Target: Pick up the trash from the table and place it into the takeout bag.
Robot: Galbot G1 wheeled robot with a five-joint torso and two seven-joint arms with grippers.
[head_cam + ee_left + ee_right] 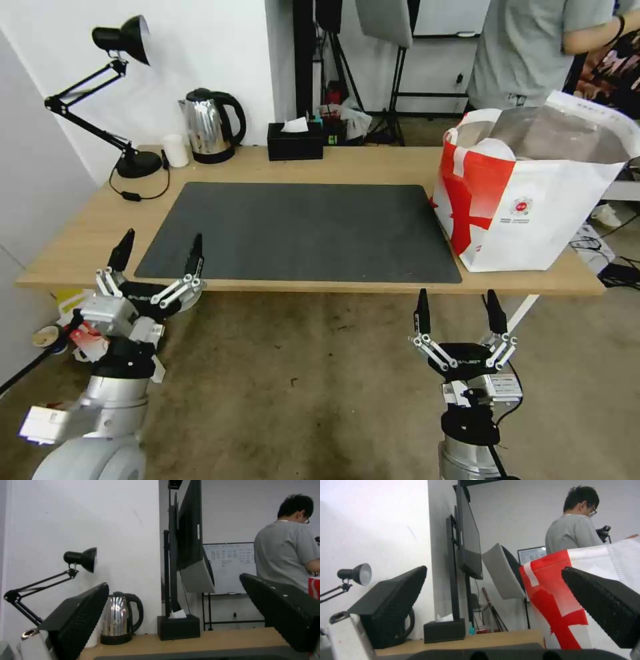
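Both grippers, left (160, 251) and right (459, 312), read "GALBOT" (jaws wide, holding nothing); the takeout bag (533, 213) beyond the right jaws holds something white.

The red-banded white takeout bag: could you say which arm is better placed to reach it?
Likely right: the open right pincer hangs near the red-banded white bag; the left pincer sits much farther away.

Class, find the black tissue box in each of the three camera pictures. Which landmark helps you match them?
Head view: tissue box at the table's far edge, right of the kettle.
Left wrist view: tissue box low centre, right of the kettle.
Right wrist view: tissue box low, left of centre.
Shared landmark: the desk lamp.
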